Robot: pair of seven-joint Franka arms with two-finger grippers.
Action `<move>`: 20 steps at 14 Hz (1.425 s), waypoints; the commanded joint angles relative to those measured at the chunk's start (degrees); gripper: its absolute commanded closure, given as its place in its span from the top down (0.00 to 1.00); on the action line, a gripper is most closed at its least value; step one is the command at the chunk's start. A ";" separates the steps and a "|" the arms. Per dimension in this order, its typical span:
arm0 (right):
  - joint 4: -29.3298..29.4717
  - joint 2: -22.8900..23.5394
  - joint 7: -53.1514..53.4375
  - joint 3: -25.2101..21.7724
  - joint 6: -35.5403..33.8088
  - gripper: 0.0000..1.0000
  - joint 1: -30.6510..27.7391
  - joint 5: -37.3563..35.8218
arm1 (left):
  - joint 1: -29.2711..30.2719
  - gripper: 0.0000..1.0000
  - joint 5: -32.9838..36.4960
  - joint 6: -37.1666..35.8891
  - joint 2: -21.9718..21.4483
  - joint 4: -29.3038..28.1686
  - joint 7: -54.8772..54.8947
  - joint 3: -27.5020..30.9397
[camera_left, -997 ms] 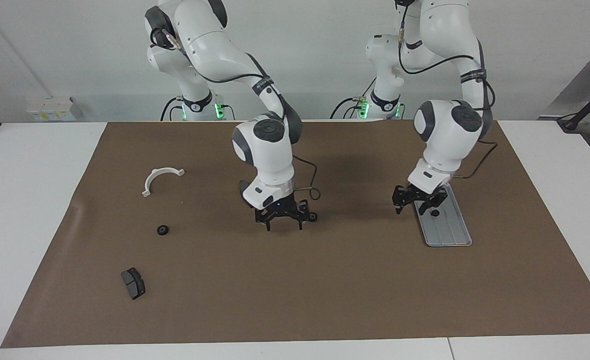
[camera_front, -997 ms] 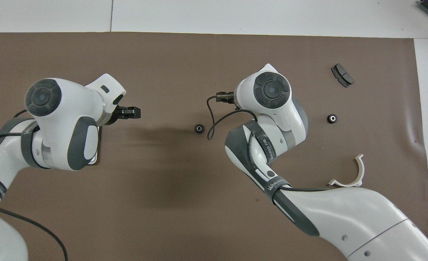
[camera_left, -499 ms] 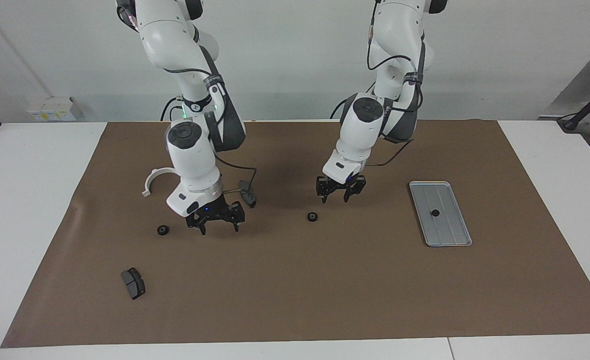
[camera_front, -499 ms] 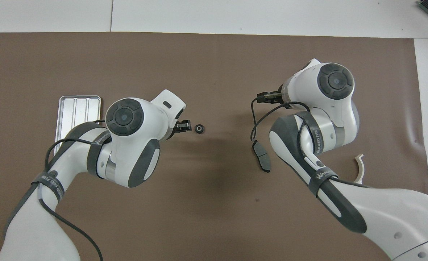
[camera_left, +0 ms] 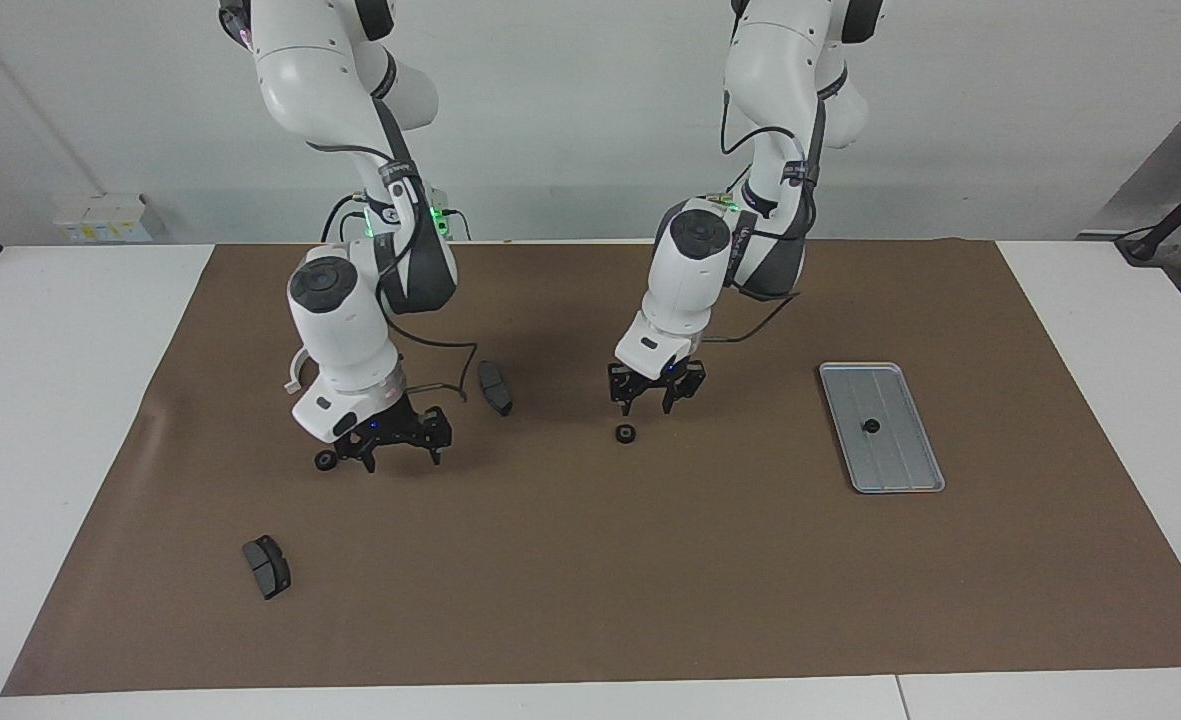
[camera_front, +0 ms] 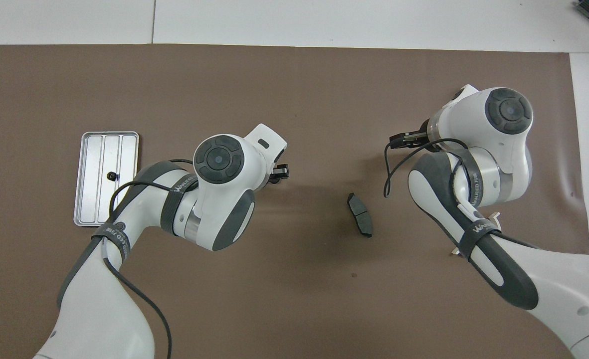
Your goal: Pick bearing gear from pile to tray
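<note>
Facing view: your left gripper [camera_left: 651, 402] hangs jaws spread over a loose gear [camera_left: 626, 434] so it can drop on it, right gripper [camera_left: 397, 448] spread by another gear [camera_left: 325, 460], tray [camera_left: 910, 470] already has one.

The left gripper [camera_left: 647, 401] left the tray [camera_left: 900, 470], where 1 gear [camera_left: 871, 426] lay, and came over the loose gear [camera_left: 626, 434] at mid-mat, jaws apart. The right gripper [camera_left: 399, 453] moved away from that gear toward the right arm's end, stopping beside the second gear [camera_left: 325, 460].
</note>
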 commanded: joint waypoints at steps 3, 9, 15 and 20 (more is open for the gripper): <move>-4.18 -1.80 -4.63 0.89 2.09 0.95 -4.23 1.29 | -1.50 0.58 1.13 1.96 4.17 2.39 -1.08 0.86; -7.25 -0.21 -4.55 0.89 7.72 0.88 -3.88 1.38 | -2.30 0.51 1.57 1.35 3.91 0.72 -1.08 0.86; -7.35 -0.30 -4.19 0.89 7.99 0.15 -3.79 1.38 | -2.56 0.00 1.48 0.91 3.47 0.10 -0.91 0.95; -5.69 -0.83 -2.19 1.07 7.73 0.00 -3.01 1.38 | 4.54 0.00 1.48 -6.46 -4.25 1.51 2.33 2.36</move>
